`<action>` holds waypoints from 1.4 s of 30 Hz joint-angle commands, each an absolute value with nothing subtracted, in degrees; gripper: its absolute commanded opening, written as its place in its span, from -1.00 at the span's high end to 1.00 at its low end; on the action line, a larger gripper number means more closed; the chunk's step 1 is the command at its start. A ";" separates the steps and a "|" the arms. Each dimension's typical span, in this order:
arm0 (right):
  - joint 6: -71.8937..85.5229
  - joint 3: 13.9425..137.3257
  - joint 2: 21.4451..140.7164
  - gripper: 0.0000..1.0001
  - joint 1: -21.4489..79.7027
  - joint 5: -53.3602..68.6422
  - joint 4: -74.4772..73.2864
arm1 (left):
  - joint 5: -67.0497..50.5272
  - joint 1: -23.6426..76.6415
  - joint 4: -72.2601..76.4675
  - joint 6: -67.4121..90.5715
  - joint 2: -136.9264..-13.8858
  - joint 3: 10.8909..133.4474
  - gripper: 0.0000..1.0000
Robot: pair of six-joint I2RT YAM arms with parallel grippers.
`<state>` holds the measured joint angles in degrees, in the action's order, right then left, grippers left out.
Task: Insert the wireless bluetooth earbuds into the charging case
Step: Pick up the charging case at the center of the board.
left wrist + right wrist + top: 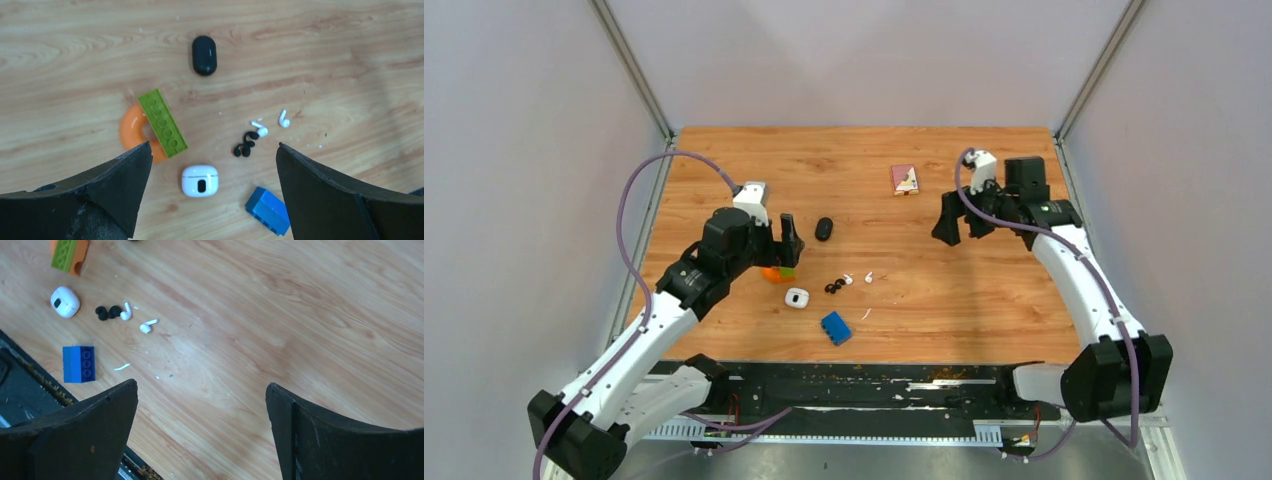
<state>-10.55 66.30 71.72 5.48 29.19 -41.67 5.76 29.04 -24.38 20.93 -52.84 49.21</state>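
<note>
The left claw [212, 145] is hovering wide open, empty; the earbuds [259, 128] are lying on the surface [350, 60] just beyond it, near the white charging case [200, 181]. The right claw [200, 385] is gaping empty, well apart.

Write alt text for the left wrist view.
Open left claw hangs over white earbuds and black earbuds loose on the wooden table, near a white case and black case. Green brick, orange ring, blue brick lie alongside.

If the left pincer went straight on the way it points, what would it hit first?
Most likely bare table farther out, near or past the black case: it sits ahead of the open left pincer in the wrist view. Depth is unclear.
</note>
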 commanded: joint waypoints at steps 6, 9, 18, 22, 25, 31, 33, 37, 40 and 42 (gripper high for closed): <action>-17.23 69.54 79.84 -0.99 18.43 35.02 -34.70 | 3.90 31.38 -27.68 20.66 -45.98 42.87 -1.00; -20.76 72.55 82.31 -0.99 23.40 33.34 -35.71 | 3.01 31.38 -27.61 17.13 -49.85 46.28 -1.00; -20.70 81.49 92.62 -0.74 26.35 35.48 -36.58 | 6.54 31.44 -23.48 7.26 -63.64 51.16 -0.82; -20.41 83.14 98.18 -0.72 28.51 33.11 -34.38 | 10.07 31.46 -15.56 6.50 -62.53 46.07 -0.84; -18.41 87.85 104.36 -0.60 28.53 33.24 -35.36 | 13.05 31.46 -10.47 7.59 -61.68 41.00 -0.86; -13.88 101.20 115.87 -0.40 29.41 29.74 -37.94 | 16.90 31.46 -8.69 8.71 -58.54 38.80 -0.94; -13.89 104.91 118.46 -0.36 30.34 28.80 -39.04 | 17.87 31.46 -9.60 9.25 -58.58 39.12 -0.97; -15.07 108.03 119.63 -0.28 31.16 32.87 -43.18 | 10.39 31.46 -10.03 9.32 -58.84 39.31 -0.96; -15.97 102.31 114.35 -0.27 31.04 33.61 -41.92 | 0.74 31.57 -8.63 9.40 -60.49 38.23 -0.94; -16.51 98.36 110.53 -0.27 30.90 33.10 -40.74 | -3.27 32.20 -8.53 9.17 -63.87 38.74 -0.91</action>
<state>-15.70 102.94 118.65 30.72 31.64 -40.45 7.64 31.27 -11.42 9.04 -59.92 38.39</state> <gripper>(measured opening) 0.639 0.970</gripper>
